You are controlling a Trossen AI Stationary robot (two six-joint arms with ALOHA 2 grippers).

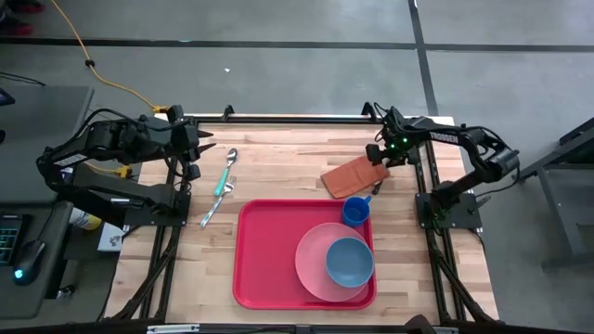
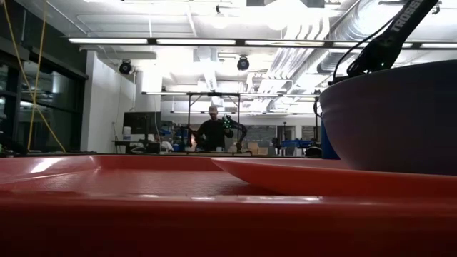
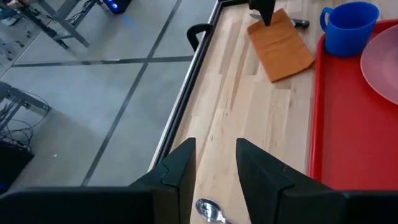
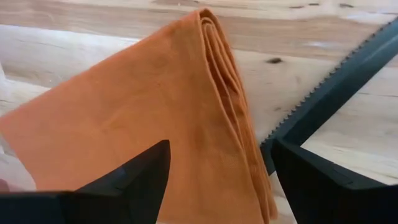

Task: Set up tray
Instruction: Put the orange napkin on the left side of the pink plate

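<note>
The red tray (image 1: pixel 264 255) lies on the wooden table, with the pink plate (image 1: pixel 314 264) on it, a blue bowl (image 1: pixel 349 262) on the plate and a blue cup (image 1: pixel 356 211) at the tray's far right corner. The folded orange-brown napkin (image 1: pixel 351 176) lies flat on the table beyond the tray. My right gripper (image 1: pixel 378 165) is open at the napkin's far right end, one finger on either side of the folded stack (image 4: pixel 205 124). My left gripper (image 1: pixel 200 148) is open and empty at the far left, above the spoon's bowl (image 3: pixel 211 211). My right gripper stands open over the napkin's folded edge (image 4: pixel 224 81), coming from above and the table's right. Its fingers (image 4: pixel 140 180) flank the cloth. I cannot tell whether they touch it. The napkin lies flat on the table.
A spoon (image 1: pixel 228 167) and a fork (image 1: pixel 215 211) lie on the table left of the tray. A dark serrated knife (image 4: pixel 336 87) lies beside the napkin, close to my right gripper. Bare wood lies between napkin and cutlery. A person (image 2: pixel 213 132) stands far off in the room.
</note>
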